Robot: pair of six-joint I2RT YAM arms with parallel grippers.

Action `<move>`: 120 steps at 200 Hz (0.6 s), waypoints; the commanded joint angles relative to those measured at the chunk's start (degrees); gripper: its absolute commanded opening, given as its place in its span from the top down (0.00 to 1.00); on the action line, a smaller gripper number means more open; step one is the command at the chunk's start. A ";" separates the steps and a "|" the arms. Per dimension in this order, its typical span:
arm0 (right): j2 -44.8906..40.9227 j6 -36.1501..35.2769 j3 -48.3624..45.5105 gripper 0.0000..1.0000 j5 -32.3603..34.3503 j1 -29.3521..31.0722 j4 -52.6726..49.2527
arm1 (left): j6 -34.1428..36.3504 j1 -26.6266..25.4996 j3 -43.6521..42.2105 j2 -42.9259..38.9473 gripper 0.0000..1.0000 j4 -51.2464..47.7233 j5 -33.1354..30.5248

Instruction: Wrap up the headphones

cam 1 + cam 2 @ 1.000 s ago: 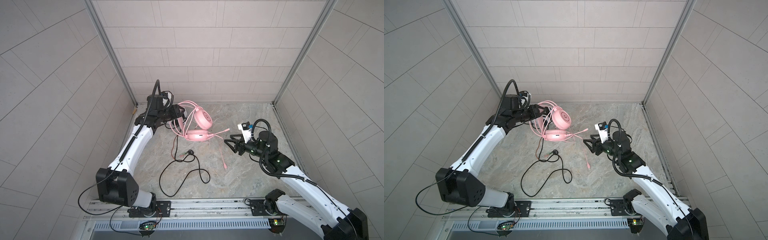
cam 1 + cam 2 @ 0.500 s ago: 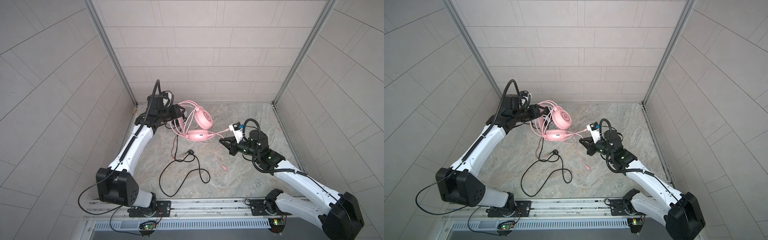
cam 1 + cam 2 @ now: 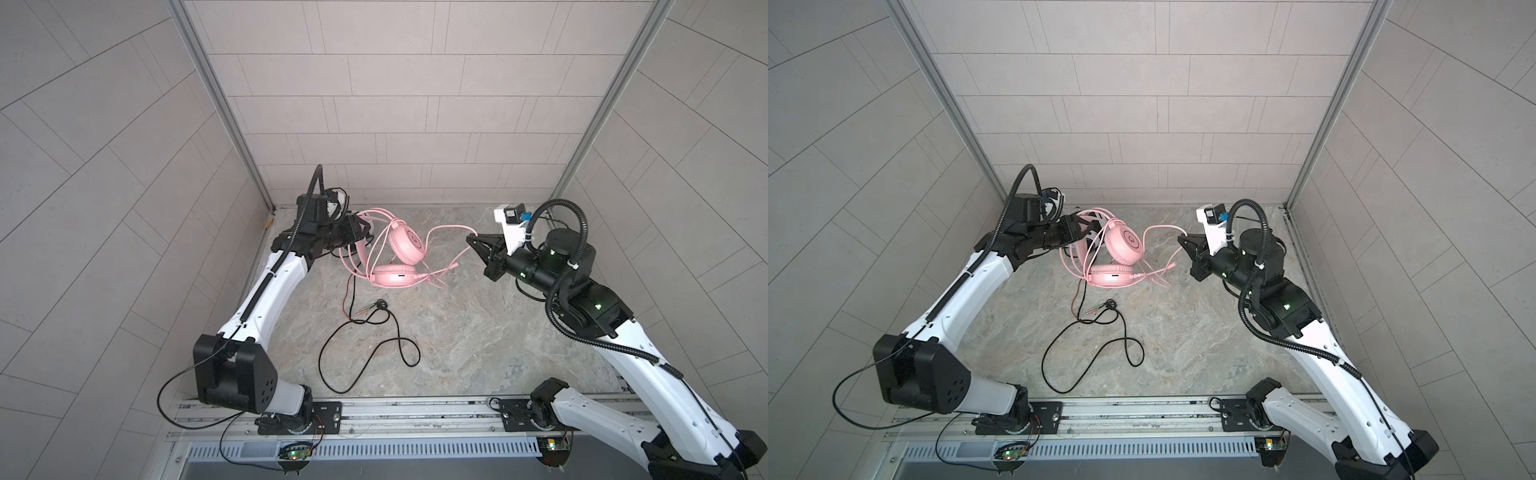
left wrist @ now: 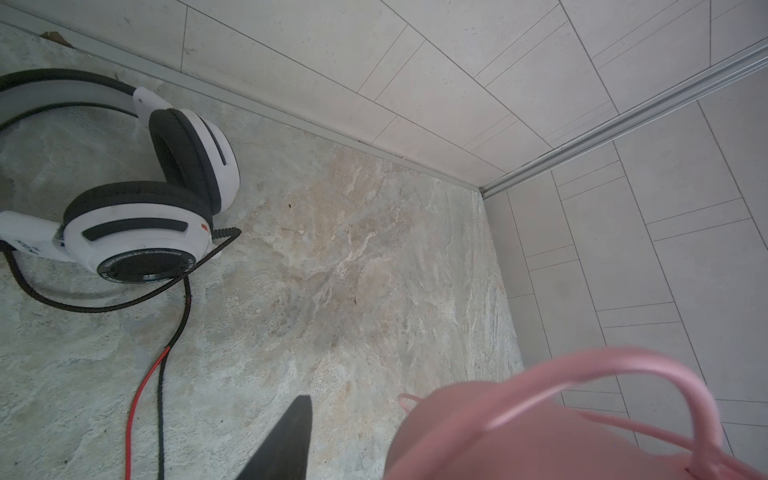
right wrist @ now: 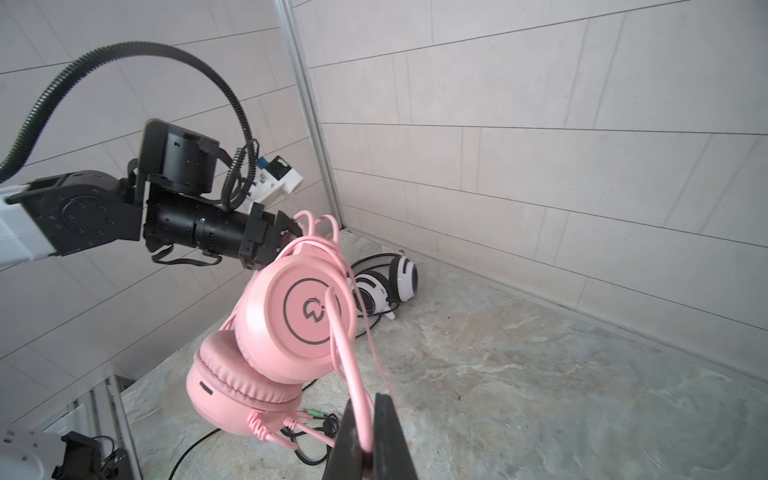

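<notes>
Raised rightward, right pincer [image 3: 471, 240] pinches pink cable [image 3: 446, 227] of pink headphones [image 3: 407, 245] gripped by left pincer [image 3: 360, 227]

First headset [image 3: 405, 245] hangs between left end effector [image 3: 361, 230] and right end effector [image 3: 469, 239], second headset [image 4: 137, 232] farther back-left.

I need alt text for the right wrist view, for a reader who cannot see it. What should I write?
A pink headset hangs from the left gripper over a stone-patterned table, while the right gripper in the foreground pinches its pink cable. A white-and-black headset lies near the wall.
</notes>
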 commanded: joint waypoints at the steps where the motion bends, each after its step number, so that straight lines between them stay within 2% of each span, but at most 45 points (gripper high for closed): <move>1: -0.47 -0.32 2.00 0.99 4.69 -2.90 -5.78 | 0.26 0.40 0.22 -2.14 1.00 0.13 1.02; 60: -4.31 8.31 3.95 0.99 2.47 -17.13 -6.42 | 1.68 0.40 0.62 -2.28 1.00 -1.46 0.02; 89: -3.55 7.81 6.55 0.99 7.93 -17.86 -9.94 | 0.83 0.57 0.73 -2.11 1.00 -0.66 1.16; 120: -0.65 8.61 0.86 0.98 5.50 -17.85 -9.66 | 0.17 0.57 2.04 -2.35 1.00 -0.55 1.67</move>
